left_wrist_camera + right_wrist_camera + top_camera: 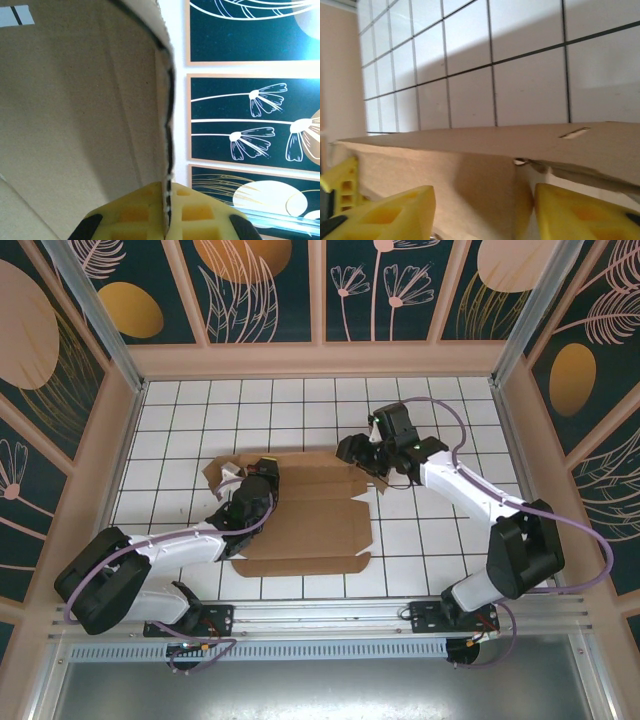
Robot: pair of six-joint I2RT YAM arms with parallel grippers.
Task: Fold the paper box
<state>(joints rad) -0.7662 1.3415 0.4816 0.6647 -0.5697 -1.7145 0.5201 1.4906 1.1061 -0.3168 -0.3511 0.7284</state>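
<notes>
Left end effector (166, 192) pinches the paper box (320, 525); right end effector (482, 195) spread open.

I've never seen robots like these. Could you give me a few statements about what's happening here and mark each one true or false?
1. The paper box lies on a white tiled table. True.
2. The left gripper pinches a cardboard edge between its yellow fingers. True.
3. The right gripper is squeezed shut. False: it stands wide open, with cardboard in the gap.
4. The box is fully folded and closed. False: most of it lies as a flat sheet.
</notes>
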